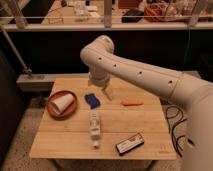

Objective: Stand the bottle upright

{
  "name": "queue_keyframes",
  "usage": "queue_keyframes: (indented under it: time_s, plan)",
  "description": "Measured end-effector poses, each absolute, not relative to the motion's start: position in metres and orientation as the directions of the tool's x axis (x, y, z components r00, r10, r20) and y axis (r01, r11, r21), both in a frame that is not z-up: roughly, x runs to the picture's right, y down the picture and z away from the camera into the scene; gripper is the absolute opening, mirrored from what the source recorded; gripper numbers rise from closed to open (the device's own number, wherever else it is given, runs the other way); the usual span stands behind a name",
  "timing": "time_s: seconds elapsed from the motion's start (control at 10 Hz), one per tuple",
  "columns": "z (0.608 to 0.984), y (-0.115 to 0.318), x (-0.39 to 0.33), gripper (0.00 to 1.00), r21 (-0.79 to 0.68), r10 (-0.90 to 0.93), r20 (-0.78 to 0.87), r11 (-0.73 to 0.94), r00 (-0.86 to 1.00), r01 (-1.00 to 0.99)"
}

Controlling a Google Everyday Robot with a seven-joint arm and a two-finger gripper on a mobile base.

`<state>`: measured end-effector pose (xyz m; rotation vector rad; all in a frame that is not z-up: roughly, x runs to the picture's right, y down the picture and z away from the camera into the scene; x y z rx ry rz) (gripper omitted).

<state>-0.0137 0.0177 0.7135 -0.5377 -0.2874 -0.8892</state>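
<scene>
The bottle is small, slim and clear, with a pale label and a white cap. It lies on its side on the wooden table, near the front middle, with the cap pointing toward the front edge. My gripper hangs from the white arm above the back middle of the table. It is behind the bottle and apart from it, just right of a blue object. It holds nothing that I can see.
A red plate with a white paper cup lying on it sits at the left. An orange stick-like object lies to the right of the gripper. A flat black-and-white box lies near the front edge. Cables hang at the table's right side.
</scene>
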Motion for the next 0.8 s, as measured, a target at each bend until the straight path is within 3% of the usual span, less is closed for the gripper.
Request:
queue_keyframes:
  time_s: [0.4,0.8]
  plan:
    - [0.727,0.083,-0.036,0.80,-0.122,-0.738,0.595,0.308,0.318,0.944]
    - [0.751,0.149,-0.045,0.80,-0.043,-0.712,0.681,0.194,0.171,0.980]
